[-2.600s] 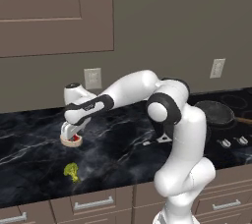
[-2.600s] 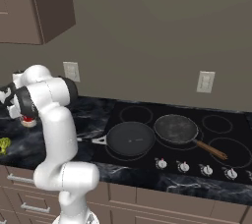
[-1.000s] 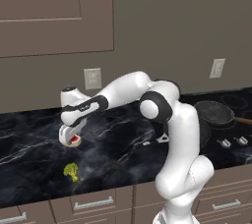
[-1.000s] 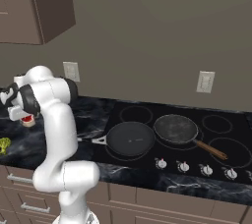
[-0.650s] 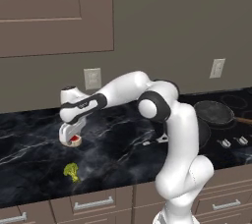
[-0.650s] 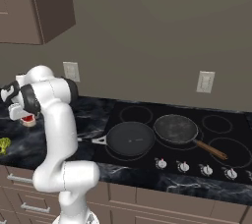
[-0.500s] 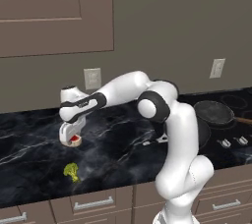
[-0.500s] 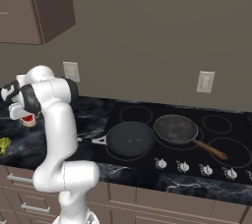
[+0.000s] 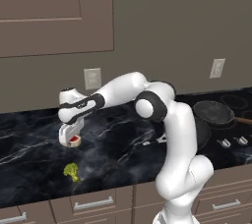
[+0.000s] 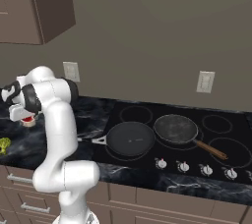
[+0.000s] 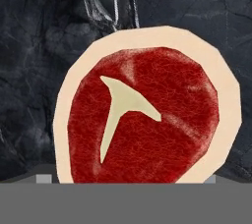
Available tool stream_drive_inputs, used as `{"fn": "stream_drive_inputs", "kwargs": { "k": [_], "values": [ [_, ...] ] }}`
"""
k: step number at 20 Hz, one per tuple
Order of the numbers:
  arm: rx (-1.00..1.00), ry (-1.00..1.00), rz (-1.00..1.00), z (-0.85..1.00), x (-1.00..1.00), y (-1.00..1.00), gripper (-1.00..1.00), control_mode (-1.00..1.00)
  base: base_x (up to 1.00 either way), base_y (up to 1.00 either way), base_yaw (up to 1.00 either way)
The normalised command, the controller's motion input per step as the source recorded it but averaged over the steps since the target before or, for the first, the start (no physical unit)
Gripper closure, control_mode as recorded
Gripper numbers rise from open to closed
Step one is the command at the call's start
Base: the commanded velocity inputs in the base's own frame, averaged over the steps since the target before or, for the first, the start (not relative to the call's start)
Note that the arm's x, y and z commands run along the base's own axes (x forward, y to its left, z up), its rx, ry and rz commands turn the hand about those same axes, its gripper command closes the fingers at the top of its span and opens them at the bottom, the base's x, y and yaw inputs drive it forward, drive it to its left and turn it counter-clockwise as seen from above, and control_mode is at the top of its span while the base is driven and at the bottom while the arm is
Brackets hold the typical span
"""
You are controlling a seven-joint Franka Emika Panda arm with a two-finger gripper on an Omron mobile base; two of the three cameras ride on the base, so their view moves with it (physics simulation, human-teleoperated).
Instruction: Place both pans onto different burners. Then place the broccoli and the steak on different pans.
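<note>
While the wide-spread claw [image 9: 72, 141] apparently straddles the steak [image 11: 142, 120], dark countertop [image 9: 123, 144] surrounds it.

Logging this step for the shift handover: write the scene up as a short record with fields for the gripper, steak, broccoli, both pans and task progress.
gripper: open, low over the steak, gripper
steak: steak flat on the black marble counter, not held
broccoli: broccoli on the counter near its front edge, apart from the steak
black pan: black pan on the cooktop, over a front burner ring
speckled pan: speckled pan with wooden handle, on a ring beside the black pan
progress: both pans on burners; neither food is in a pan yet
</note>
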Motion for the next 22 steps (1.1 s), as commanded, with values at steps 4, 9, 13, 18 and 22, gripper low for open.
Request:
{"fn": "stream_drive_inputs", "kwargs": {
  "k": [4, 9, 13, 18, 22],
  "values": [
    [0.00, 0.00, 0.04, -0.16, -0.01, 0.09, -1.00, -1.00, 0.00, 0.00, 0.00],
    [0.00, 0.00, 0.03, -0.20, 0.00, 0.05, -1.00, -1.00, 0.00, 0.00, 0.00],
    [0.00, 0.00, 0.02, -0.37, 0.00, 0.11, 1.00, -1.00, 0.00, 0.00, 0.00],
    [0.00, 0.00, 0.00, -0.05, 0.05, 0.02, 1.00, -1.00, 0.00, 0.00, 0.00],
    [0.00, 0.00, 0.00, 0.23, -0.09, -0.11, 1.00, -1.00, 0.00, 0.00, 0.00]
  ]
}}
